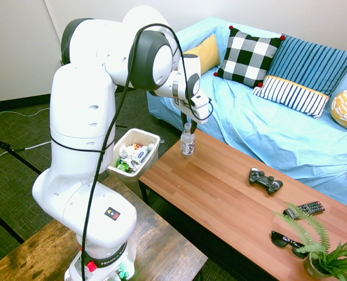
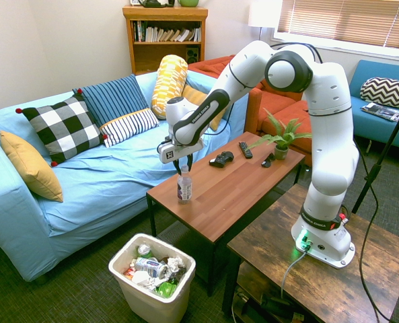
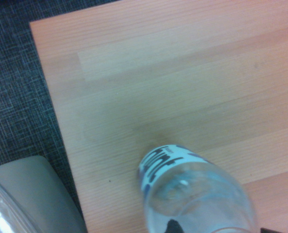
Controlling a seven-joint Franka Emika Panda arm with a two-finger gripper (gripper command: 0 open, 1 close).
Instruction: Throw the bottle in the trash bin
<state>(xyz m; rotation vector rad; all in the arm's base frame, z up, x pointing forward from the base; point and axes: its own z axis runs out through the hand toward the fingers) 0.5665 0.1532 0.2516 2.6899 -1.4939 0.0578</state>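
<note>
Second exterior view gives you, left to right, the blue sofa (image 2: 85,182), then the trash bin (image 2: 152,277) on the floor just off the near corner of the surface (image 2: 239,185), holding crumpled litter. Above that corner the bottle (image 2: 184,185) stands upright, and your tool (image 2: 183,163) points straight down with its fingers drawn in around the bottle's cap. Further right lie a game controller (image 2: 221,159), a remote (image 2: 245,149) and a potted plant (image 2: 278,138).

Only "FRANKA" on the arm's base (image 1: 106,255) reads.
</note>
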